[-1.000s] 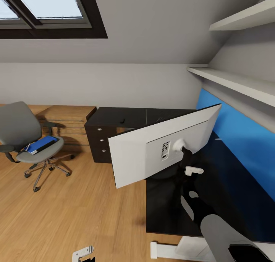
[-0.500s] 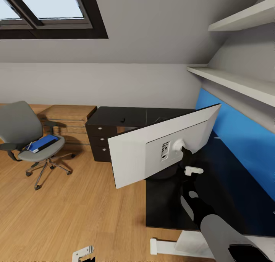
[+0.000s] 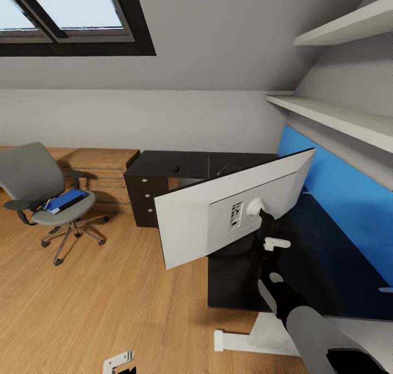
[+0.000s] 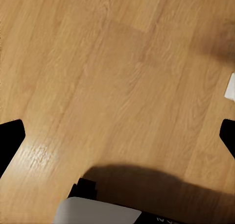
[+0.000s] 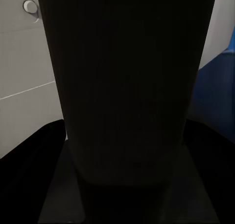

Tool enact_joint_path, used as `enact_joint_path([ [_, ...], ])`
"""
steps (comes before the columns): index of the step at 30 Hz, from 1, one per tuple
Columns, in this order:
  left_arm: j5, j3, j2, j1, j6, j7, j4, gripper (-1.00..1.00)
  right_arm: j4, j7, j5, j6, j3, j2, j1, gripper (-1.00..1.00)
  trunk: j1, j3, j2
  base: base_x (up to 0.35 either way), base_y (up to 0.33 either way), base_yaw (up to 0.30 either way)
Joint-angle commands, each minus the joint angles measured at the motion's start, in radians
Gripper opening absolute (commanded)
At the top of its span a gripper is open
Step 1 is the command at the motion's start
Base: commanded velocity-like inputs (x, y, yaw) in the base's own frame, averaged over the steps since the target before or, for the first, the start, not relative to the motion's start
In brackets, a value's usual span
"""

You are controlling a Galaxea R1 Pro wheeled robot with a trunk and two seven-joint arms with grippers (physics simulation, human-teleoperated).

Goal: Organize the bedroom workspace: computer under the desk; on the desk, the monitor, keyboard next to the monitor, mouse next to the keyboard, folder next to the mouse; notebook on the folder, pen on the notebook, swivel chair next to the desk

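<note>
Head view: the monitor (image 3: 218,210) shows its white back, tilted, above the near part of the glossy black table (image 3: 305,254), which runs along a blue wall panel (image 3: 338,199). The right arm (image 3: 305,319) reaches up from the lower right toward the monitor's slim black stand; the right gripper's fingers are hidden among the dark stand and table top, so I cannot tell from here how they are set. Beyond the table's far end stands a black drawer unit (image 3: 144,199) with round silver knobs, and a small dark object lies on the top above it, too small to name. Beside the drawer unit stands a light wooden low cabinet (image 3: 101,169). Well apart from the table, on the wooden floor (image 3: 109,297), stands the swivel chair (image 3: 46,194), and the blue folder (image 3: 65,200) lies flat on its seat. White shelves (image 3: 338,117) run along the wall above the blue panel, and a dark-framed skylight (image 3: 65,13) is set into the sloped ceiling. A bit of the left gripper (image 3: 119,362) shows at the lower edge.

Left wrist view: the left gripper (image 4: 117,138) hangs over bare floor, its two dark fingers (image 4: 10,140) wide apart and holding nothing.

Right wrist view: the black stand (image 5: 127,87) fills the middle at very close range, with the monitor's white back beside it. The fingers themselves are lost in the dark, so their state cannot be told.
</note>
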Motion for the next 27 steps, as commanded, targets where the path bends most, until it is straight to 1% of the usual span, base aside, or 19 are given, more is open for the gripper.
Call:
enact_joint_path([
  [1,0.005,-0.003,0.000,-0.001,-0.003,0.004,0.000,1.00,0.002,-0.001,-0.006,-0.004,0.001,0.000,-0.001,-1.00,0.000,-0.001,-0.001,-0.151,0.000,0.000],
  [8,0.005,-0.003,0.000,0.000,-0.003,0.004,0.000,1.00,0.002,-0.002,-0.006,-0.004,0.001,0.000,-0.001,-1.00,0.000,-0.001,-0.001,-0.140,0.000,0.000],
  [14,0.005,-0.003,0.000,-0.001,-0.002,0.005,0.000,1.00,0.002,-0.002,-0.006,-0.004,0.001,0.000,-0.001,-1.00,0.000,-0.001,-0.001,-0.036,0.000,0.043],
  [27,0.004,-0.003,0.000,-0.001,-0.002,0.005,0.000,1.00,0.002,-0.002,-0.006,-0.004,0.001,0.000,-0.001,-1.00,0.000,-0.001,-0.001,-0.003,0.000,0.196],
])
